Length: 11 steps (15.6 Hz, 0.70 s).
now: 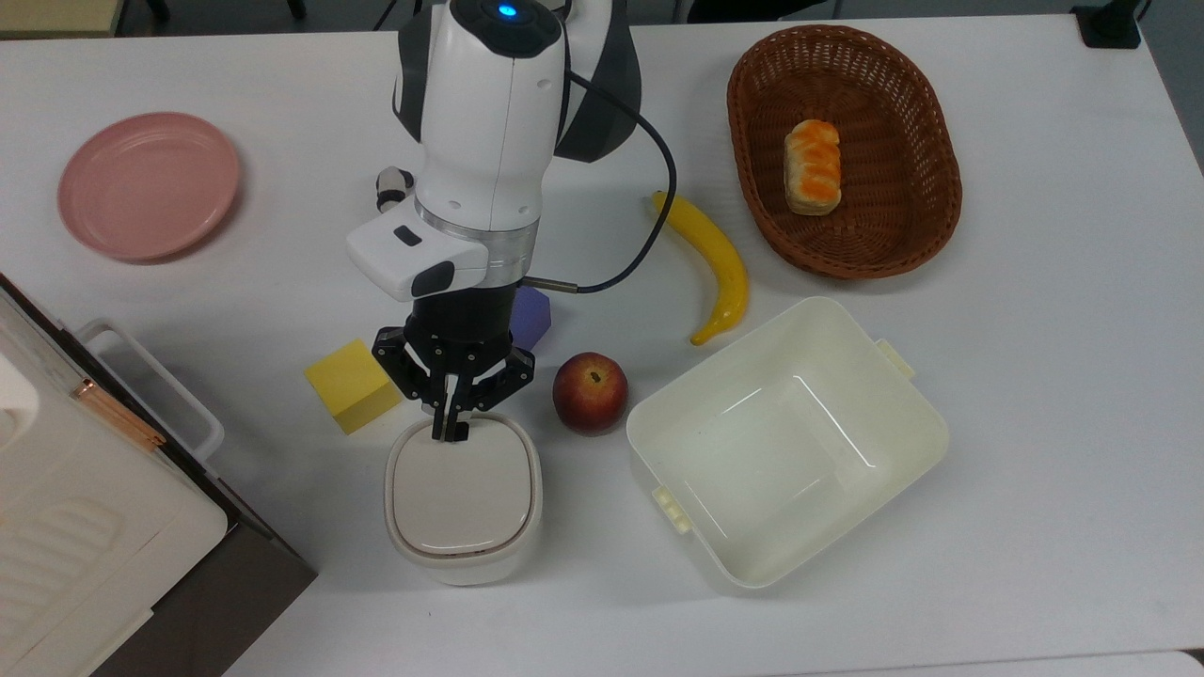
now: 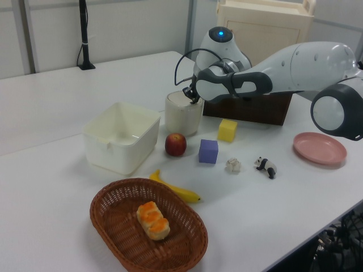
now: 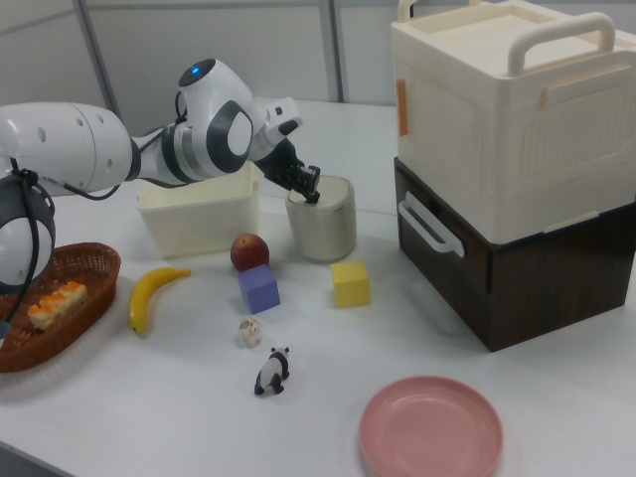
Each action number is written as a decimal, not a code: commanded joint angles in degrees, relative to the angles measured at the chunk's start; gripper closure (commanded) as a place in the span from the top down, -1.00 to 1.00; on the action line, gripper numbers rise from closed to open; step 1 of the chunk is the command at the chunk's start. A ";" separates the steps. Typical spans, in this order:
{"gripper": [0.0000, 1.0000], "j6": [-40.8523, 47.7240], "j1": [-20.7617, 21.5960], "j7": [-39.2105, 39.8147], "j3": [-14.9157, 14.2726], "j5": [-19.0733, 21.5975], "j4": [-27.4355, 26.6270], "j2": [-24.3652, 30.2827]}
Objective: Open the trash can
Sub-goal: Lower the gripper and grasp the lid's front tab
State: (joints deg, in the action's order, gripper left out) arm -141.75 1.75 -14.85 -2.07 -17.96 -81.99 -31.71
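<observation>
The gripper (image 1: 451, 428) hangs at the rim of the trash can (image 1: 463, 498), at the edge that faces the arm, its two black fingers drawn together with no gap between them. The tips sit on or just above the lid's edge; whether they actually touch it is hard to say from the top view. In the right view the gripper (image 3: 311, 185) reaches the top rim of the trash can (image 3: 321, 218) from the right view's left, and in the left view the gripper (image 2: 193, 96) stands at the top of the trash can (image 2: 183, 113) on the left view's right side. The lid lies flat and closed.

Taking the trash can as the landmark in the top view: the yellow block (image 1: 353, 385) sits just beside its upper left corner, and the purple block (image 1: 532, 318) lies beyond it, partly under the arm. The apple (image 1: 590, 392) rests near its upper right corner, with the cream tub (image 1: 785, 442) further to the right. Beyond the apple lies the banana (image 1: 712, 263), and past that the wicker basket (image 1: 844, 150) holding a bread roll (image 1: 813, 165). The pink plate (image 1: 149, 184) lies well apart to the upper left. The stacked storage box (image 1: 103, 527) stands to the left on the white table (image 1: 1053, 376).
</observation>
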 commanded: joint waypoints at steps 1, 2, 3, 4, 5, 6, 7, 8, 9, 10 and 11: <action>-0.84 -0.99 0.44 -1.15 -0.39 -1.55 0.78 -0.72; -0.84 -1.08 0.44 -1.15 -0.30 -1.64 0.78 -0.72; -0.84 -1.08 0.53 -1.15 -0.30 -1.73 0.69 -0.81; -0.84 -0.99 0.53 -1.15 -0.30 -1.90 0.69 -0.81; -0.84 -0.99 0.53 -1.15 -0.21 -2.43 0.69 -0.81; -0.84 -0.99 0.53 -1.15 -0.21 -3.30 0.69 -0.98; -0.84 -0.99 0.53 -1.15 -0.04 -4.44 0.69 -1.59; -0.84 -0.99 0.62 -1.15 0.05 -5.85 0.60 -1.86; -0.84 -0.99 0.62 -1.24 0.05 -7.25 0.60 -1.95; -0.84 -0.99 0.62 -1.32 0.14 -7.62 0.52 -1.95; -0.84 -0.99 0.62 -1.76 0.14 -7.62 0.52 -1.95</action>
State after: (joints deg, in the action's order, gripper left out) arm -141.75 1.95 -14.87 -1.61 -23.62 -81.95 -32.08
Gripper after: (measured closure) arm 0.921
